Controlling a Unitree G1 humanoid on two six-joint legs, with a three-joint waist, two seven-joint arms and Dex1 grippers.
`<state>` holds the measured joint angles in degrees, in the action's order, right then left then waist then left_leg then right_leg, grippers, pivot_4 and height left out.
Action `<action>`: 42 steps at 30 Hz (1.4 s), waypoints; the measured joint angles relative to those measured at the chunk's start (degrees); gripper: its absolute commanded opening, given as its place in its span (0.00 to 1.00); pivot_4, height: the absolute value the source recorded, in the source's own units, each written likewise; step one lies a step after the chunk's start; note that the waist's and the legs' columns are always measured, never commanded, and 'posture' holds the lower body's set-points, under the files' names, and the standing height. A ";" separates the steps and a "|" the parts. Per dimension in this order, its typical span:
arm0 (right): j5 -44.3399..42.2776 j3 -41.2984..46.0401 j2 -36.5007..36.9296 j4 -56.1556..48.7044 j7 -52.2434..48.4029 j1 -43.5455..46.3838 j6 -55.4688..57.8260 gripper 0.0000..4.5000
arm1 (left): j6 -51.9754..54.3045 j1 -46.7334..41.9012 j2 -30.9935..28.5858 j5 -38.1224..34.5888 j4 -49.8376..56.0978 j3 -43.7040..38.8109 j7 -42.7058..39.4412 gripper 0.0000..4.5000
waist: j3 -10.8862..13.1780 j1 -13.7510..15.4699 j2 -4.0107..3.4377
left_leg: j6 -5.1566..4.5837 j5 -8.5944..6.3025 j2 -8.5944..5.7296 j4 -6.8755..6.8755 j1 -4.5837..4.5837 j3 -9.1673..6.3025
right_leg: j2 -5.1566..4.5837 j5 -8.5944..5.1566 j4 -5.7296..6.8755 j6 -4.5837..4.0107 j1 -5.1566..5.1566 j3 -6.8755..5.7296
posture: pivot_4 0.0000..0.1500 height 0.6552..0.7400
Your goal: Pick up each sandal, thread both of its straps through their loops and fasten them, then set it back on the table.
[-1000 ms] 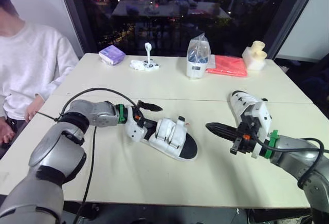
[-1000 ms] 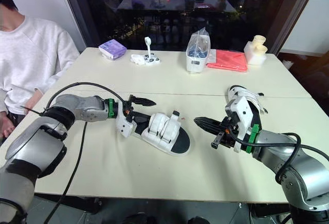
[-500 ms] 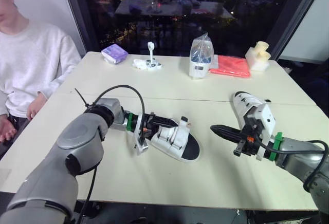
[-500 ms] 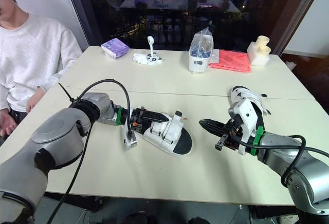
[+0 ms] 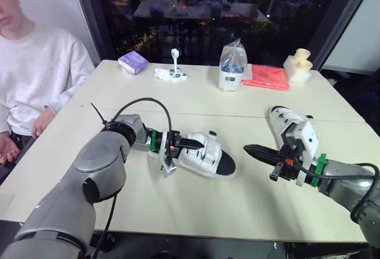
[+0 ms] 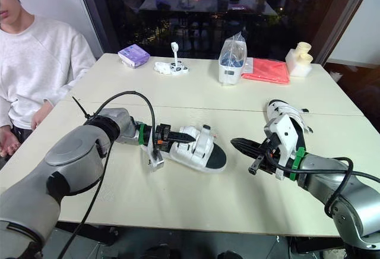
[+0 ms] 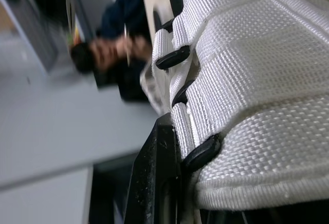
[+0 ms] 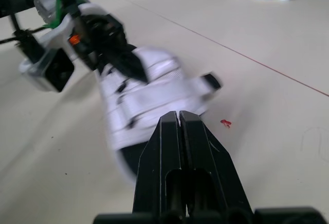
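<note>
Moving sandal 1 (image 5: pixel 209 155): left claw (image 5: pixel 199 145) pinches its strap (image 7: pixel 247 80); right claw (image 5: pixel 249 149) is closed and empty.

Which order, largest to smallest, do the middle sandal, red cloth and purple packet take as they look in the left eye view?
1. middle sandal, though it lies nearest the camera, which helps its size
2. red cloth
3. purple packet
</note>
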<state>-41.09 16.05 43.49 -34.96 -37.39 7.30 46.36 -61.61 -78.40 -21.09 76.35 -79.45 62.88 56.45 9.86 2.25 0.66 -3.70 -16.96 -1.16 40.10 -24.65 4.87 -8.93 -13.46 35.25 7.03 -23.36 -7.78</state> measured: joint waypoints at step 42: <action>5.06 -7.63 -1.56 3.06 0.37 2.25 -4.82 0.00 | 64.22 2.39 12.07 -21.83 -1.44 -19.04 -47.54 0.00 | -0.01 0.08 -0.01 | 0.05 0.05 -0.03 0.02 0.00 0.03 | 0.23 0.03 0.18 0.08 0.10 0.02 | 1.00 1.00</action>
<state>-36.03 8.42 41.93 -31.90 -37.02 9.55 41.54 2.61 -76.02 -9.02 54.51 -80.89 43.84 8.91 9.86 2.33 0.64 -3.64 -16.91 -1.19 40.12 -24.65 4.89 -8.71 -13.43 35.44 7.11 -23.26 -7.76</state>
